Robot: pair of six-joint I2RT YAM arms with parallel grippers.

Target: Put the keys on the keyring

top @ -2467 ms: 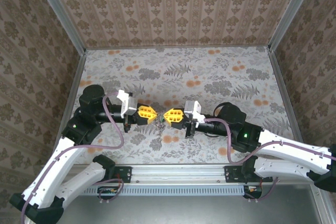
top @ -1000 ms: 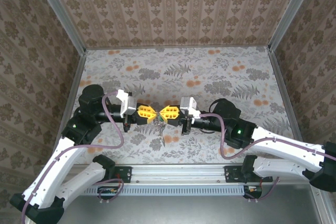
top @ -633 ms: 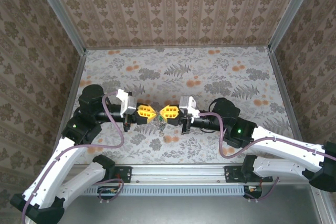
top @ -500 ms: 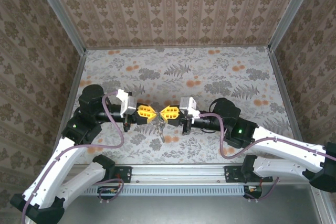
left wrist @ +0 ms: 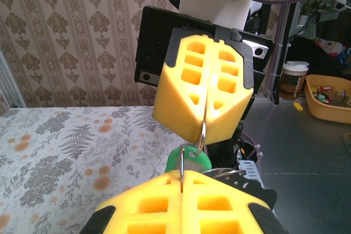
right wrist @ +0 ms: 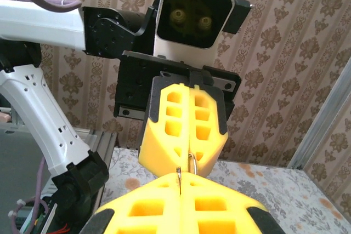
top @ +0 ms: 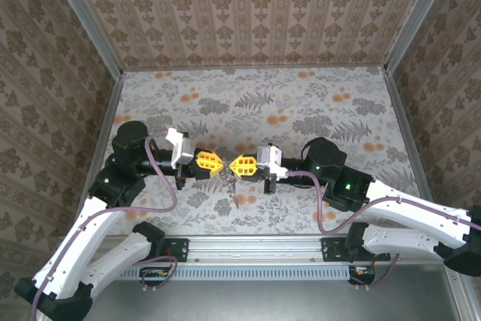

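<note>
– Left gripper (left wrist: 182, 176) and right gripper (left wrist: 203, 128) are nose to nose above the table (top: 316, 118), yellow tips almost touching. So how far along is this, would you say?

– Somewhere in the middle, I'd guess. Both sets of jaws are clamped right down, no gap at the seams. A thin bit of wire runs from 1 seam across to the other. I read that as the keyring (left wrist: 181, 164), pinched at 2 spots and held up in the air between the arms.

– And the keys (top: 228, 174)?

– 1 key with a green head (left wrist: 202, 163) hangs right behind that wire, just past the left tips. Looks like the ring passes through its hole, but honestly I can't tell if it's properly threaded or only partway round the coil. From the top camera they're just a little dark dangle under the tips, way too small to count.

– So what's left?

– If the green 1 is on, that's at least 1 done. Any others would need working onto the ring, and I can't say how many that is. With both grippers squeezed shut on wire that thin, I'd worry about it twisting or slipping out the moment 1 side lets go.
</note>
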